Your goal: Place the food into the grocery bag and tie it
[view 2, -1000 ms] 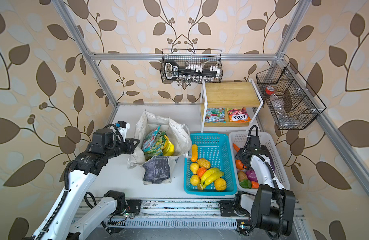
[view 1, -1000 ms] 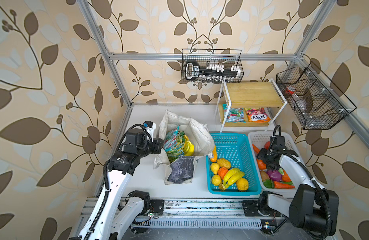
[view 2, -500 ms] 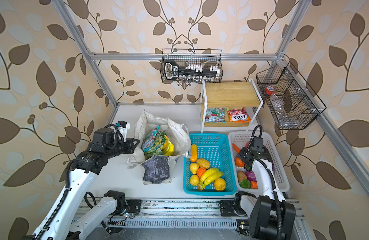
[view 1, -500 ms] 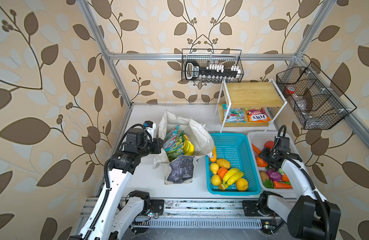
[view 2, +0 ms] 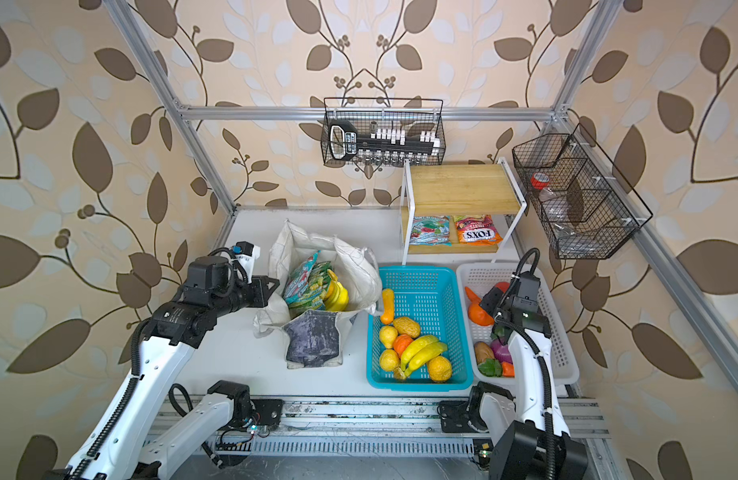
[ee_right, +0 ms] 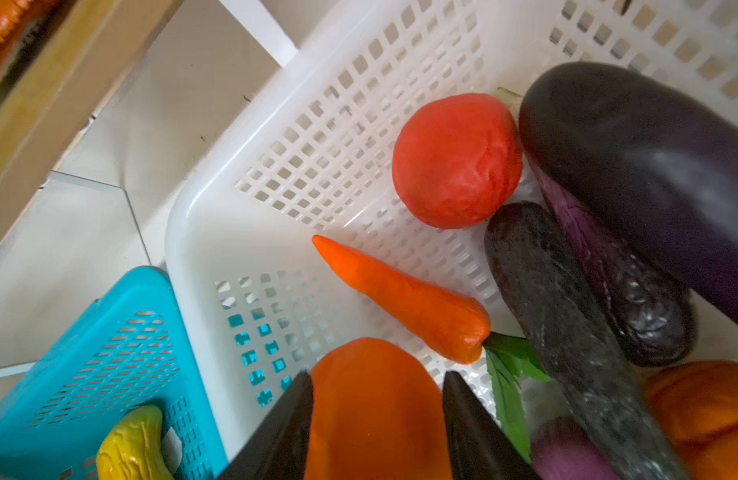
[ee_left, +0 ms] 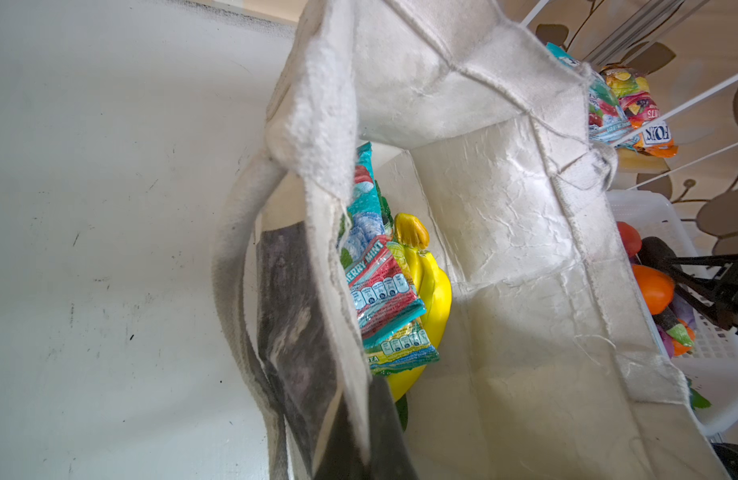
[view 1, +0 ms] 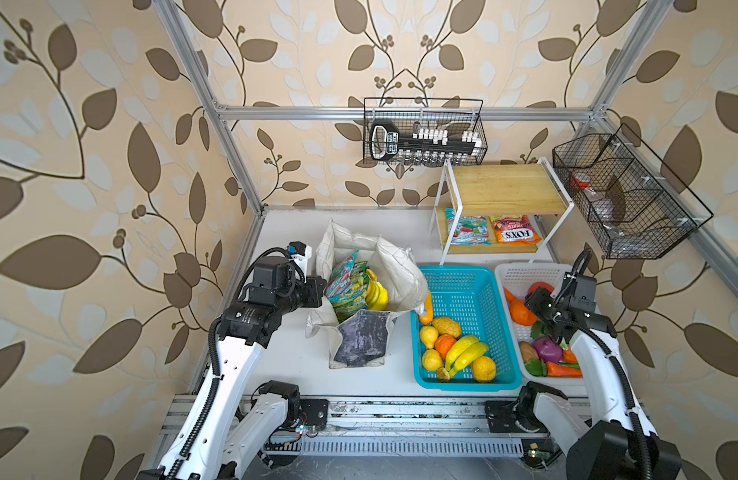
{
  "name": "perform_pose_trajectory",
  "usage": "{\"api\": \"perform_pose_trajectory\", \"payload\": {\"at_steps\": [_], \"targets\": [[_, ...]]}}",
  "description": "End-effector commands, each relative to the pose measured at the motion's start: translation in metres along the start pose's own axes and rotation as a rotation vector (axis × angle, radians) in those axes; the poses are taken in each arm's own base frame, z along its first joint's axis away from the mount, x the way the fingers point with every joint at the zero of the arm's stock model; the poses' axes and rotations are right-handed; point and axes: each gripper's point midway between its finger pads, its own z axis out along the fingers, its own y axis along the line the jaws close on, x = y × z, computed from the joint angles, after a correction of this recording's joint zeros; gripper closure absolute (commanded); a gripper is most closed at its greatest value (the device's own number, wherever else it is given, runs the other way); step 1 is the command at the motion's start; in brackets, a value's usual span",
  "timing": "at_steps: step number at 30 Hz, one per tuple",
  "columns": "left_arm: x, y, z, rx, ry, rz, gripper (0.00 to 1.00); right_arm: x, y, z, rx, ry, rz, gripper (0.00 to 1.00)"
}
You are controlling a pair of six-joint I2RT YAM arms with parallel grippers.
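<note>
The grocery bag (view 1: 394,276) (view 2: 356,274) stands open on the table left of the baskets. A yellow banana bunch (view 1: 377,293) (ee_left: 429,282) and shiny snack packets (view 1: 344,286) (ee_left: 375,286) lie inside it. My left gripper (view 1: 319,291) (ee_left: 365,432) is shut on the bag's near-left rim, with cloth pinched between its fingers. My right gripper (view 1: 533,305) (ee_right: 377,376) is in the white basket (view 1: 521,270). Its jaws press both sides of a round orange piece (ee_right: 375,415) (view 1: 521,313). More food lies in the turquoise basket (view 1: 462,274).
In the white basket a red tomato (ee_right: 456,160), a carrot (ee_right: 404,299) and dark aubergines (ee_right: 633,174) lie close to my right gripper. Behind the baskets a wooden shelf (view 1: 508,187) holds two snack packets (view 1: 467,230). Black wire baskets (view 1: 425,133) hang on the walls.
My right gripper's jaws have narrowed onto the orange piece, and that arm has shifted a little in the white basket. My left gripper and the bag have not moved.
</note>
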Motion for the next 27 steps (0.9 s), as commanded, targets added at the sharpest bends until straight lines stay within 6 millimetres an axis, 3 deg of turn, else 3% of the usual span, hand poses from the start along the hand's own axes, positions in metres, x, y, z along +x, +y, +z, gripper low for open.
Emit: {"api": "perform_pose_trajectory", "payload": {"at_steps": [1, 7, 13, 18, 23, 27], "targets": [[-0.003, -0.001, -0.002, -0.01, -0.005, 0.034, 1.0, -0.01, 0.011, 0.001, -0.045, -0.01, -0.001, 0.48], [-0.003, -0.001, -0.002, -0.009, -0.003, 0.033, 1.0, 0.002, 0.001, 0.024, -0.009, 0.044, -0.011, 0.45], [-0.001, -0.003, 0.0, 0.003, 0.009, 0.03, 1.0, 0.018, -0.023, 0.019, 0.11, 0.05, -0.028, 0.41], [-0.002, -0.005, -0.002, 0.012, 0.003, 0.033, 1.0, 0.035, -0.021, 0.022, 0.225, 0.093, -0.128, 0.36], [-0.004, -0.007, -0.005, 0.018, -0.011, 0.037, 1.0, 0.049, -0.026, 0.037, 0.242, 0.171, -0.112, 0.28], [-0.003, -0.008, -0.005, 0.026, -0.011, 0.038, 1.0, 0.056, -0.026, 0.046, 0.203, 0.203, -0.077, 0.31]]}}
